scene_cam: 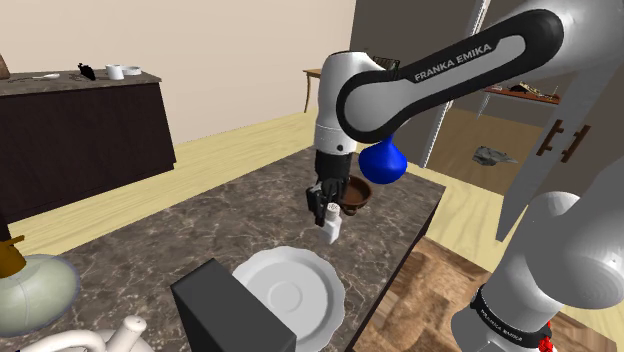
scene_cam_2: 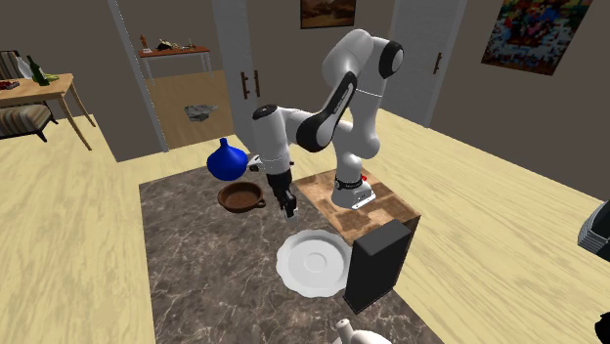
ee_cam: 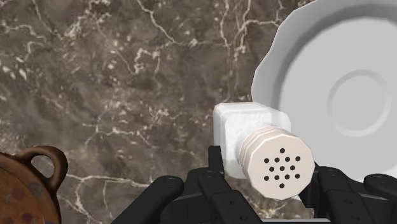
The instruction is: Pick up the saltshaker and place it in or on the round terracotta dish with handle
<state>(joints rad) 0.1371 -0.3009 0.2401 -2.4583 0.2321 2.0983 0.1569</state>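
Note:
My black gripper (scene_cam: pixel 322 203) is shut on the white saltshaker (scene_cam: pixel 331 227), which has a square body and a round perforated cap (ee_cam: pixel 280 167). Both fingers clasp it just below the cap, and it stands upright over the dark marble table (scene_cam: pixel 180 240). I cannot tell whether its base touches the marble. The round brown terracotta dish (scene_cam: pixel 357 193) with its loop handle (ee_cam: pixel 39 167) lies just behind the gripper in the shoulder view. In the second exterior view the dish (scene_cam_2: pixel 240 197) sits to the left of the gripper (scene_cam_2: pixel 289 207).
A white plate (scene_cam: pixel 290 295) lies close beside the saltshaker, towards the black box. A blue vase (scene_cam: pixel 383 162) stands behind the dish near the table's far edge. A black box (scene_cam: pixel 225 310) and a white teapot (scene_cam: pixel 100 340) occupy the near end.

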